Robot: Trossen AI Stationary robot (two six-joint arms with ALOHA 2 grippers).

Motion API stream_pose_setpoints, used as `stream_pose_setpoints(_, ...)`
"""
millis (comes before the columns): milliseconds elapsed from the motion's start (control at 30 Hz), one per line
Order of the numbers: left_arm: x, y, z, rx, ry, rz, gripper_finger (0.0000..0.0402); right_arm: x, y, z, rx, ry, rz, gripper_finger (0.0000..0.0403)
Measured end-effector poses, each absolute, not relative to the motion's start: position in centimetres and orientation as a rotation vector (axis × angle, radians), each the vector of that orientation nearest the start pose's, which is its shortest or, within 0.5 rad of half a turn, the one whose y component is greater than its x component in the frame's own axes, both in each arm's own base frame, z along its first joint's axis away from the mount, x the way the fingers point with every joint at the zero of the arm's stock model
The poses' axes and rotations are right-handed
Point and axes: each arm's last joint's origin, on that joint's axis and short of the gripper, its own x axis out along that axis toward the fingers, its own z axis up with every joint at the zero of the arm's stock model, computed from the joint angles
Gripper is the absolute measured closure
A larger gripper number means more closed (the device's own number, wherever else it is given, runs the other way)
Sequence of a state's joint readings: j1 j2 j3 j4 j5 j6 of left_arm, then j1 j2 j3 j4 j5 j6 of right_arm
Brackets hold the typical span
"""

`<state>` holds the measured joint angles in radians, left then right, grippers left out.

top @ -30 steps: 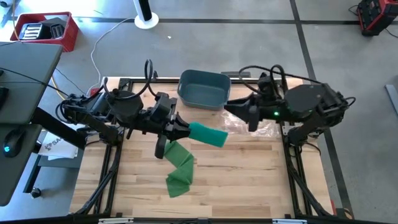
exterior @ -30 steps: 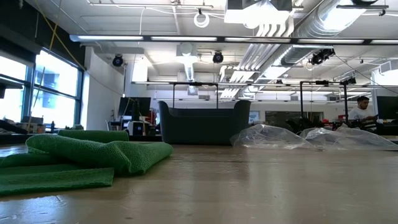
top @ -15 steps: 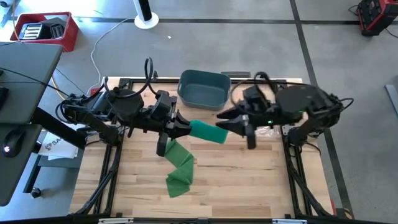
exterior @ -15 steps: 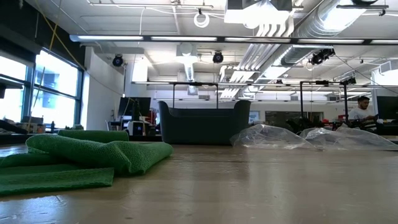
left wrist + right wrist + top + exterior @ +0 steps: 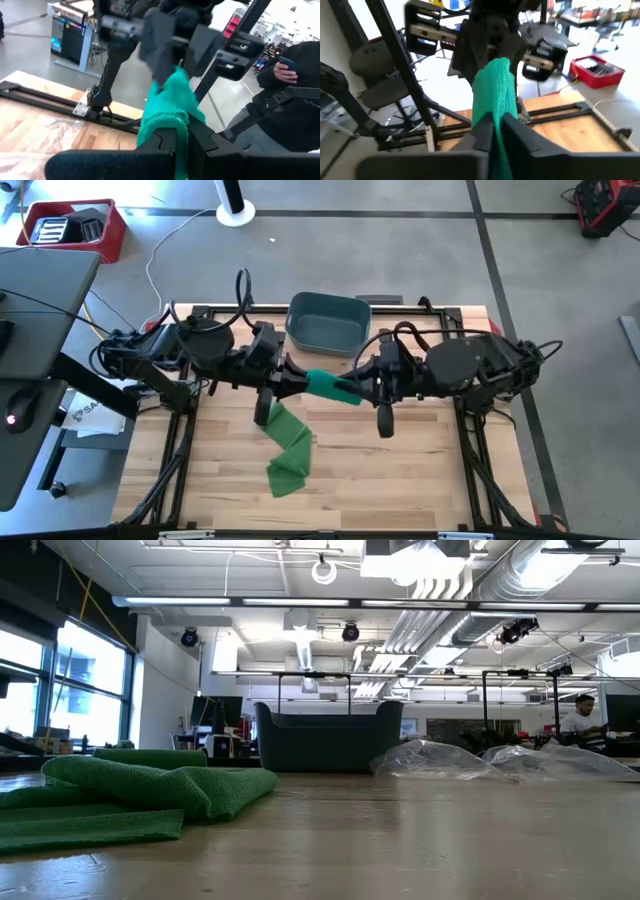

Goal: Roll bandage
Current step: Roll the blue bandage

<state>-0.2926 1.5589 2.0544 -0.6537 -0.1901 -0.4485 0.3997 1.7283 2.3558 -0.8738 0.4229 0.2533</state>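
Observation:
The green bandage (image 5: 325, 387) is held above the table between both grippers, its rolled part lying level from left to right. My left gripper (image 5: 297, 383) is shut on the roll's left end, my right gripper (image 5: 350, 388) on its right end. A separate, darker green folded cloth lies on the wooden table and shows as a green heap (image 5: 130, 790) in the low view. My left gripper pinches the roll's left end (image 5: 176, 131) between its two fingers (image 5: 202, 145). It comes nearly level from the table's left, along the roll. The roll is lifted clear. Nothing hangs below it. My right gripper pinches the roll's right end (image 5: 492, 112) between its two fingers (image 5: 517, 132). It comes nearly level from the table's right, along the roll and facing my left gripper. The roll stays clear of the table.
A grey-blue bin (image 5: 327, 322) stands at the far middle of the table. Crumpled clear plastic bags (image 5: 430, 758) lie at the far right. A red crate (image 5: 75, 225) sits on the floor beyond the table. Bare wood (image 5: 400, 480) lies at the near right.
My right gripper has gone toward the table's left to the roll, rolling about its own axis. It stood open half a second ago and has now shut on the roll's right end. My left gripper and the bandage have stayed where they were.

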Motion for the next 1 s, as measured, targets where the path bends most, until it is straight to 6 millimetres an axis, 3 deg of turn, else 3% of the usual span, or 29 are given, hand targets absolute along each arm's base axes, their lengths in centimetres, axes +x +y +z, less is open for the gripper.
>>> stream_pose_setpoints(267, 28.7, -7.5, 51.4, -0.413, 0.251, -0.033, 0.0396, 29.5, 11.6, 54.3, 0.114, 0.125, -0.076, 0.0400)
stream_pose_setpoints(567, 28.6, -8.0, 51.3, -0.384, 0.285, -0.139, 0.0396, 28.1, 10.5, 55.3, 0.113, 0.059, -0.351, 0.0402)
stream_pose_setpoints(700, 28.5, -8.5, 51.5, -0.348, 0.270, -0.193, 0.0396, 27.2, 9.7, 55.9, 0.132, 0.035, -0.385, 0.0402)
stream_pose_setpoints(1000, 28.5, -9.0, 52.2, -0.298, 0.206, -0.281, 0.0396, 28.6, 8.8, 54.1, 0.301, 0.151, -0.310, 0.0403)
